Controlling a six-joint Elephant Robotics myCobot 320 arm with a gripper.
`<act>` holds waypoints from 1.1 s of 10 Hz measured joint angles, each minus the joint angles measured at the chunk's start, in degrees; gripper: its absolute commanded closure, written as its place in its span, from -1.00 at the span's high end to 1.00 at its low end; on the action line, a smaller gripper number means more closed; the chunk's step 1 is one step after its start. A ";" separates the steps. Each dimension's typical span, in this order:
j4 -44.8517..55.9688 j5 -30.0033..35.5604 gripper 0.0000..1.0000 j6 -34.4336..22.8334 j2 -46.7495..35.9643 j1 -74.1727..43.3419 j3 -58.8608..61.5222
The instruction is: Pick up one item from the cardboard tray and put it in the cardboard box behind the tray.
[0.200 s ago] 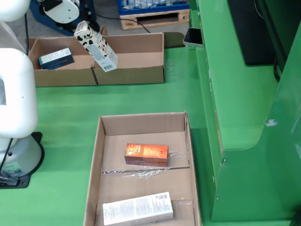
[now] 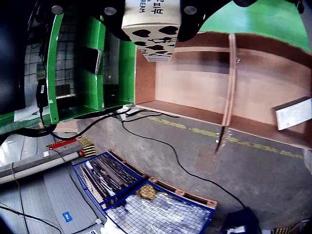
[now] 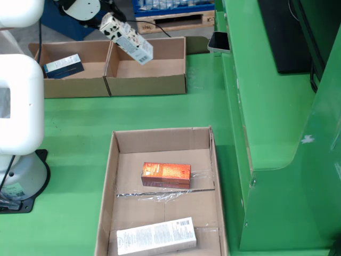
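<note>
Gripped in the claw is a cream carton with black heart prints, tilted in the air above the right compartment of the brown cardboard box at the back of the green table. A dark blue packet lies in the left compartment. Nearer, the shallow cardboard tray holds an orange box and a white box.
</note>
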State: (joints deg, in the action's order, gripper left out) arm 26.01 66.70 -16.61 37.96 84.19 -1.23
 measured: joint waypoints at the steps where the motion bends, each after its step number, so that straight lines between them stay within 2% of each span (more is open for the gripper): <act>1: -9.49 -9.14 -1.00 -2.28 9.58 0.18 -0.08; 2: -17.31 -11.07 -1.00 -5.89 10.02 0.27 -0.26; 3: -20.48 -11.07 -1.00 -8.26 10.02 0.27 -0.26; 5: -25.31 -11.07 -1.00 -4.92 10.02 0.27 -0.26; 6: -38.66 -11.07 -1.00 -3.78 10.02 0.27 -0.26; 11: -52.20 -11.25 -1.00 -6.32 10.02 0.27 -0.26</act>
State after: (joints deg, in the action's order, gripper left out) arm -26.19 55.45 -22.93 47.98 84.46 -1.49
